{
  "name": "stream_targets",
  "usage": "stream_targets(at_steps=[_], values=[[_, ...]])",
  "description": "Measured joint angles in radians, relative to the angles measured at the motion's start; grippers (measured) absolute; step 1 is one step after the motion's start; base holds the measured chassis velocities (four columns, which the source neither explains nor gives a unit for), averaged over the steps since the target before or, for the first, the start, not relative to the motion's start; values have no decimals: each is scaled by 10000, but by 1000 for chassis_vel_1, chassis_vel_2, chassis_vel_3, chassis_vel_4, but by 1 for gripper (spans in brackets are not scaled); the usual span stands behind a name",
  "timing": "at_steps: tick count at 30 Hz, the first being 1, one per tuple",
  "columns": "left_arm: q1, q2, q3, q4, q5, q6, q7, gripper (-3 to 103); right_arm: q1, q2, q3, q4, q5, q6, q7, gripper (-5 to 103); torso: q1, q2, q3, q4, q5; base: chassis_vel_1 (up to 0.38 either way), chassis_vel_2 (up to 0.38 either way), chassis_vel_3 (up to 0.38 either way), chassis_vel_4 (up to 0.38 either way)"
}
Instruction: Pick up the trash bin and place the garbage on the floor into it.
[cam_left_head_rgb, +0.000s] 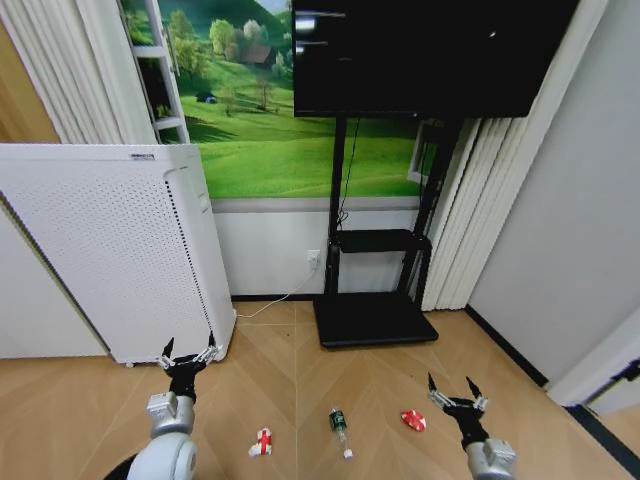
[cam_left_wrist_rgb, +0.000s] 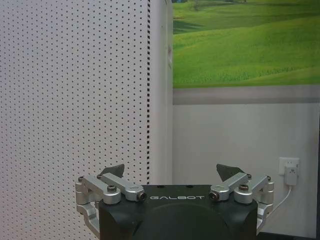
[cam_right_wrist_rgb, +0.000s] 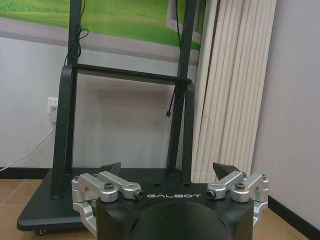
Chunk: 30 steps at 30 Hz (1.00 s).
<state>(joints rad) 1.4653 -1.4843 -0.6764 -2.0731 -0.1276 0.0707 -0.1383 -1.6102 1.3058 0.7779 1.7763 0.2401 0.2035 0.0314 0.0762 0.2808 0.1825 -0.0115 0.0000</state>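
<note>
Three bits of garbage lie on the wood floor (cam_left_head_rgb: 330, 385) in a loose row, each apart from the others. There is a crumpled red and white wrapper (cam_left_head_rgb: 262, 441), a small clear bottle (cam_left_head_rgb: 340, 428) with a green label lying on its side, and a flat red piece (cam_left_head_rgb: 413, 420). Only the rim of the black bin shows, at the bottom left behind the left arm, so I cannot tell what is in it.

The left gripper (cam_left_head_rgb: 188, 358) is held up near the big white machine (cam_left_head_rgb: 120, 250), with its fingers spread wide and nothing in them. The right gripper (cam_left_head_rgb: 457, 397) is held up well above the floor, also wide open and holding nothing.

I think the robot must get to the bin first. It may need to turn or drive slowly, keeping both arms tucked so they miss the white machine and the black TV stand (cam_left_head_rgb: 375, 300).
</note>
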Motion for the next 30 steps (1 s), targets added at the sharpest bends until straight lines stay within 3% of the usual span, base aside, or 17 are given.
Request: stream_targets(at_steps=[30], values=[[-52,2,-6,82,-12,-11,4,100,27,23,-34,-88,-100,96,-109,100,-290,-1146,-856,0,0,0,0,0,0]])
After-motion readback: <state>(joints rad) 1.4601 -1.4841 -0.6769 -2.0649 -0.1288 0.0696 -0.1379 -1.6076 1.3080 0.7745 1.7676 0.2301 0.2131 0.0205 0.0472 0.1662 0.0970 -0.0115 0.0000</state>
